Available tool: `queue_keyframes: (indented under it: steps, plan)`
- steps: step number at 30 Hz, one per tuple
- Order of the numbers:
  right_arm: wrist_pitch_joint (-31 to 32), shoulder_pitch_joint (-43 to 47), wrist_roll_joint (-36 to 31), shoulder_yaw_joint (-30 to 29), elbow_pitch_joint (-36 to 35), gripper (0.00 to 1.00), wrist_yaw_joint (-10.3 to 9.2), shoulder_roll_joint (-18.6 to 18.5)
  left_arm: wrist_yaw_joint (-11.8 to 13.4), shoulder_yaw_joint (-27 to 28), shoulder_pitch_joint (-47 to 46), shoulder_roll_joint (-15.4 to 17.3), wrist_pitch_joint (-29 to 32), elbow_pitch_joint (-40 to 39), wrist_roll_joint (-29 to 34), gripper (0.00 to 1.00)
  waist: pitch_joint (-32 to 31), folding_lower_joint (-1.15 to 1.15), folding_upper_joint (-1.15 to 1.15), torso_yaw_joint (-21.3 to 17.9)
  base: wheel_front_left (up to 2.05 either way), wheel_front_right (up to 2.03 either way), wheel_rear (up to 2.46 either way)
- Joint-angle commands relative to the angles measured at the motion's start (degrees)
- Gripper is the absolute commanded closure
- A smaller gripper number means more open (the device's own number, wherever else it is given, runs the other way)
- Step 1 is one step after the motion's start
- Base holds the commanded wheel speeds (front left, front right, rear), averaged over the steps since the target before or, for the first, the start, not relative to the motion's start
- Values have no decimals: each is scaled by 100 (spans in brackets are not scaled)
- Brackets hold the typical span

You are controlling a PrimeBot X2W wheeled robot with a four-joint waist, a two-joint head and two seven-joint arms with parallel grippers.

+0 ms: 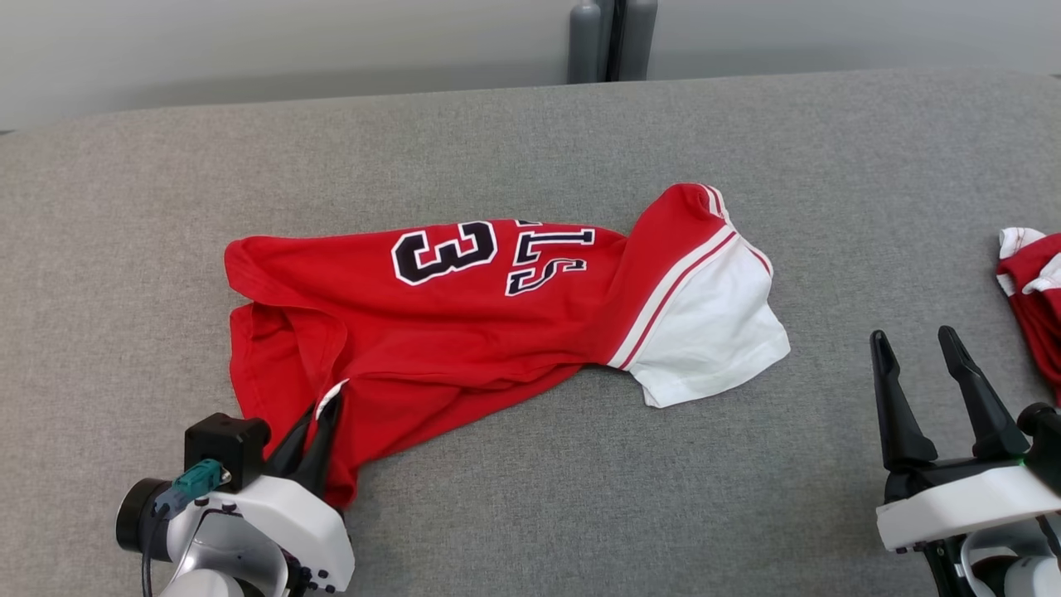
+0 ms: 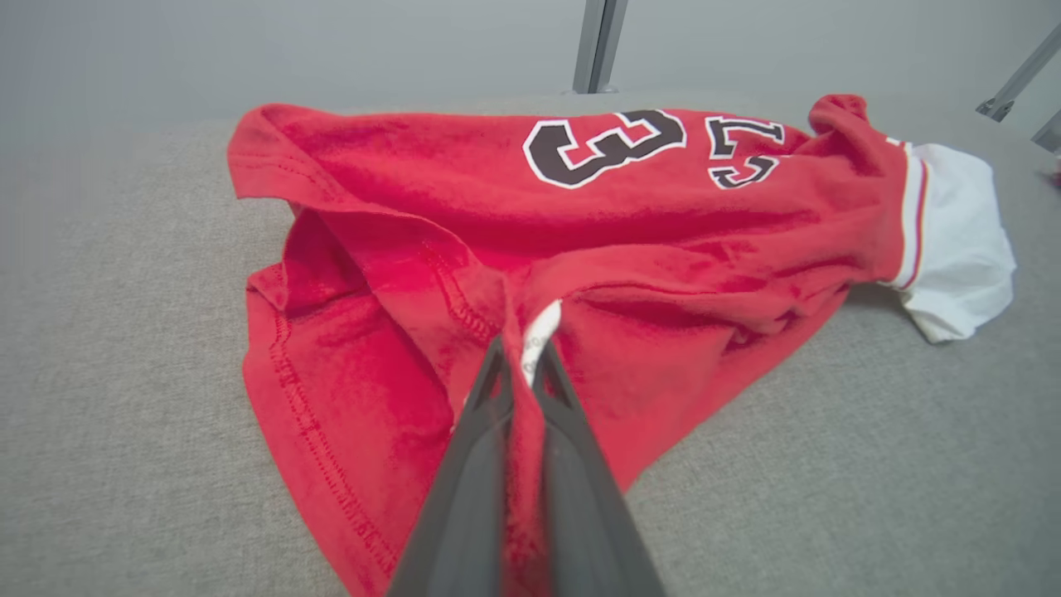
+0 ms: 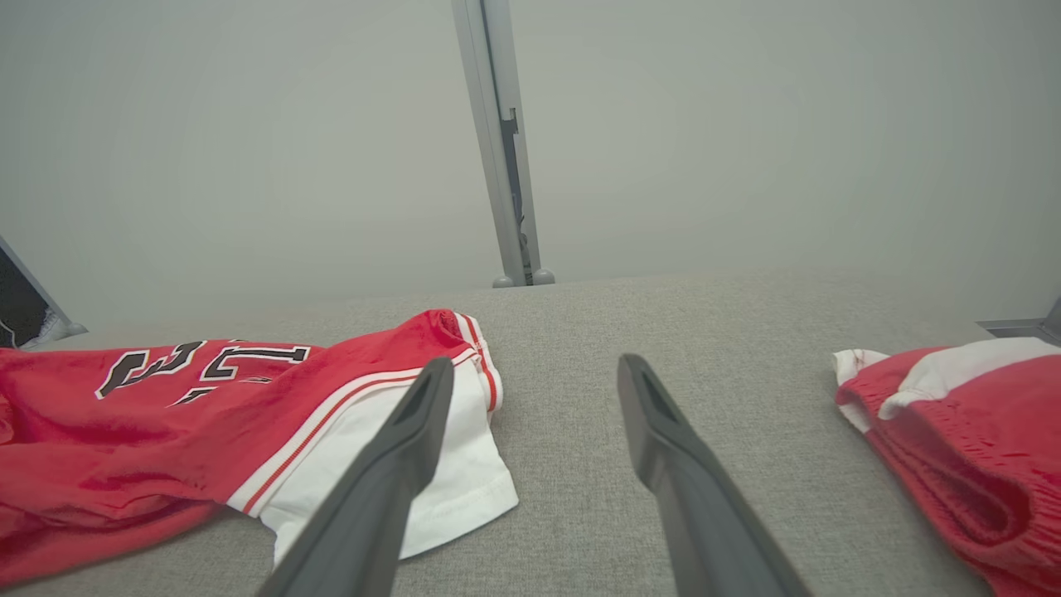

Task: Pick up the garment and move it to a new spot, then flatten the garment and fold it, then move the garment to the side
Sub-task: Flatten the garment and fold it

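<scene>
**A:** How are our arms sitting?

**B:** Our left gripper [image 1: 319,414] lies low at the near-left corner of the desk [image 1: 530,141], its fingers pointing toward the far edge. They are pressed together on a fold of the red garment [image 1: 464,332], and a small white tag [image 2: 539,332] pokes up between the tips. Our right gripper [image 1: 913,340] hangs by the near-right corner with its fingers spread wide, nothing between them and clear of any cloth.

**A:** And where is the garment?

**B:** It lies crumpled across the middle of the desk, running from our left gripper toward the right, with its white sleeve [image 1: 713,323] at the right end.

**A:** What can't we make out?

**B:** The lettering is partly folded under, so we read only a 3 and a few letters. Our left fingers hide the cloth beneath them. A second red-and-white bundle [image 1: 1032,290] at the right edge is cut off in the head view, so we cannot tell what it is.
</scene>
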Motion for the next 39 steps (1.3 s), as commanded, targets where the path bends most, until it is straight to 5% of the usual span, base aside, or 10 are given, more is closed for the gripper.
queue_keyframes:
  steps: [1, 11, 32, 33, 35, 39]
  plan:
    - [-3, 78, 38, -20, 8, 0, -1, -32, 33, 10, 68, -3, -51, -36, -27, 100, -39, 0, 0, -4, 0, 0, 0]
    - [45, -27, 125, 30, 418, 0, -1, -125, 98, -56, 154, 49, 18, -304, 7, 100, -194, 0, 0, 48, 0, 0, 0]
    - [-424, -1645, 626, 1006, 3381, 0, -1, -451, -134, -335, -365, -137, -147, -343, 48, 100, 327, 0, 0, 517, 0, 0, 0]
    - [-445, -1699, 665, 1077, 3512, 19, -1, -462, -135, -331, -375, -126, -157, -344, 53, 100, 337, 0, 0, 522, 0, 0, 0]
    - [-513, -1792, 779, 1160, 3712, 100, -1, -468, -161, -318, -386, -133, -219, -365, 28, 100, 355, 0, 0, 527, 0, 0, 0]
    - [-678, -1923, 973, 1322, 3979, 100, -2, -517, -190, -264, -379, -107, -343, -423, -11, 100, 363, 0, 0, 521, 0, 0, 0]
